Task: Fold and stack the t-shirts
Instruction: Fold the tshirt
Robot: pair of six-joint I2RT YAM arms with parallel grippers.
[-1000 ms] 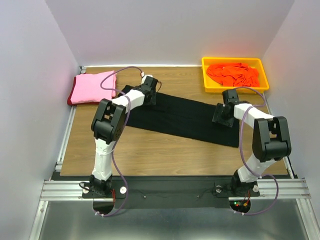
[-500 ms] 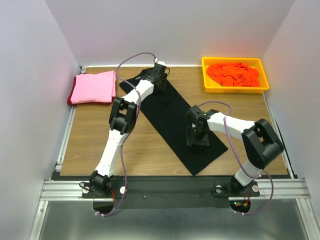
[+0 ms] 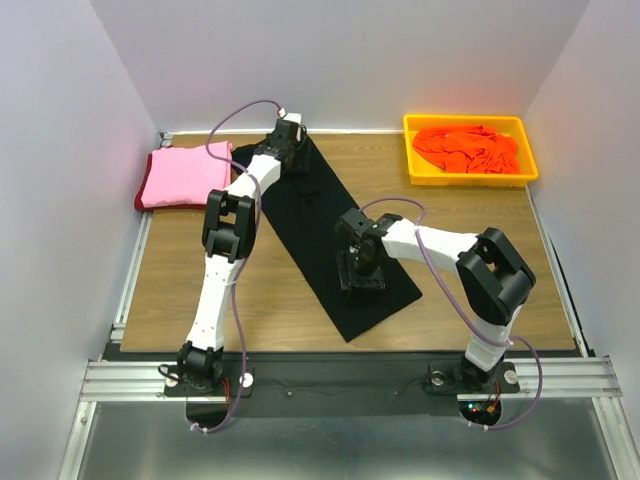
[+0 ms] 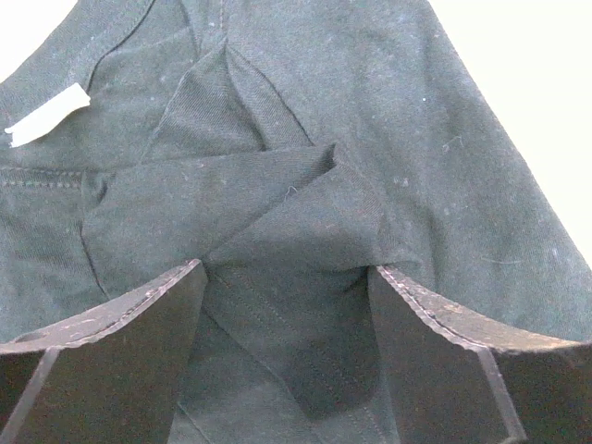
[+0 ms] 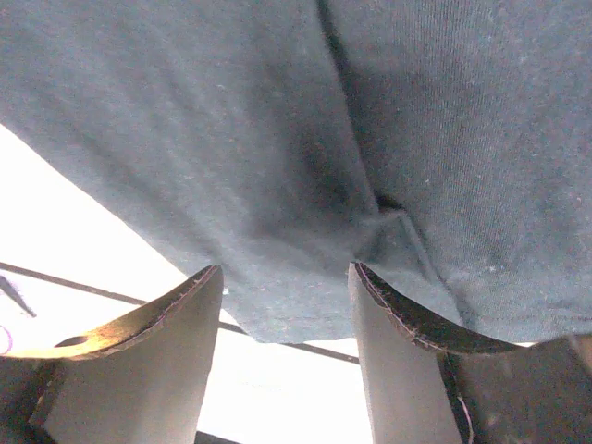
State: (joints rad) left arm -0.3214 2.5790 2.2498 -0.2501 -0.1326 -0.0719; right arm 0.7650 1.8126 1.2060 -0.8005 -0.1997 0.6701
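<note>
The black t-shirt (image 3: 325, 235) lies slantwise across the table, its far end pinched by the left gripper (image 3: 290, 150), its near end by the right gripper (image 3: 361, 277).

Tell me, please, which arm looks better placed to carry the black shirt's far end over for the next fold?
Probably the left. The left gripper sits at the far end of the black t-shirt, its fingers around a bunched fold by the collar. The right gripper is low on the near end, better suited to anchor it.
</note>
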